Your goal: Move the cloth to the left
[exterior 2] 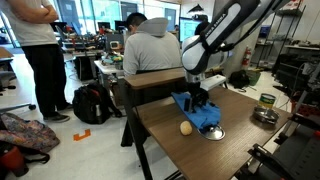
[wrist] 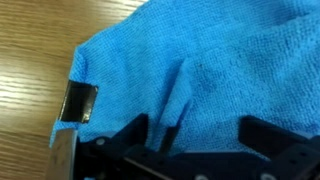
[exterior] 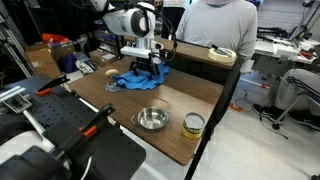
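The bright blue wrinkled cloth [exterior: 133, 81] lies on the wooden table [exterior: 110, 100] near its far edge. It shows in both exterior views [exterior 2: 207, 118] and fills the wrist view [wrist: 200, 60], with a black tag [wrist: 80, 101] at its edge. My gripper [exterior: 148, 68] is down on the cloth [exterior 2: 200, 99]. In the wrist view the two fingers [wrist: 198, 135] stand wide apart with cloth between them. A raised fold lies next to one finger.
A small steel bowl [exterior: 152, 119] and a tin can [exterior: 193, 125] stand near the table's front edge. A small yellowish object [exterior 2: 185, 127] lies beside the cloth. A person [exterior 2: 150, 45] sits close behind the table.
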